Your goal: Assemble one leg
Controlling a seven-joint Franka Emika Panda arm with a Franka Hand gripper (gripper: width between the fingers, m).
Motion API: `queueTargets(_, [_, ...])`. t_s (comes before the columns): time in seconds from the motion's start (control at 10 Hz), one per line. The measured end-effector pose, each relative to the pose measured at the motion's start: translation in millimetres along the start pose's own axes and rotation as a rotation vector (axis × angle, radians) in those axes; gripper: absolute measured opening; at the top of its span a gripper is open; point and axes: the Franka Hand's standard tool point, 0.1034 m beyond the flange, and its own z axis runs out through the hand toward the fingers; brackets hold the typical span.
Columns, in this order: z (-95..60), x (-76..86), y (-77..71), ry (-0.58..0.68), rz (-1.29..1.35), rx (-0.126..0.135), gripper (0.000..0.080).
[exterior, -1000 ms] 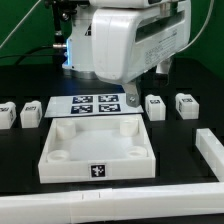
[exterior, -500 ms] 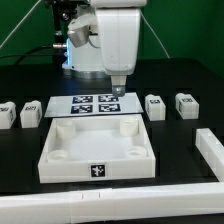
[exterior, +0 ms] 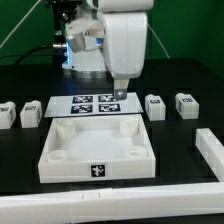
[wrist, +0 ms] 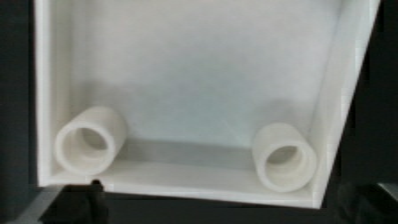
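Four legs, small white tagged blocks, lie on the black table. Two are at the exterior view's left [exterior: 6,113] [exterior: 32,112] and two at its right [exterior: 155,106] [exterior: 186,104]. The large white panel [exterior: 98,147] with round corner sockets lies in the middle. My gripper [exterior: 118,97] hangs above the panel's far edge, over the marker board [exterior: 90,105], holding nothing. The wrist view looks down into the panel [wrist: 205,90] with two sockets [wrist: 89,148] [wrist: 285,158]. My gripper [wrist: 231,205] is open there, one dark finger [wrist: 82,203] showing near the panel's edge.
A long white bar [exterior: 211,150] lies at the exterior view's right. Another white bar [exterior: 110,206] runs along the front. The arm's base and cables stand behind the marker board.
The hand has turned about its vertical axis from broadside to narrow-on and come lower over the marker board, and shifted to the exterior view's left. The parts have not moved.
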Motion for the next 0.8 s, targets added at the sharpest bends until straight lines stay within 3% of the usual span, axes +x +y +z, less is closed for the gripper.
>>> queueTargets(0.1, [14.3,-3.9,-23.3,0.006,0.015,0.012,0.0650])
queueTargets(0.2, [29.0,-9.1,-36.7,0.015,0.029,0.020,0.0650])
queueTargets(0.3, [40.5,-15.7,-38.4,0.021,0.049,0.030,0.0650])
queueTargets(0.5, [55.6,-23.2,-23.0,0.028,0.080,0.035,0.0650])
queueTargets(0.7, [55.6,-23.2,-22.9,0.028,0.086,0.035,0.0650])
queueTargets(0.8, [55.7,-23.2,-23.0,0.028,0.086,0.035,0.0560])
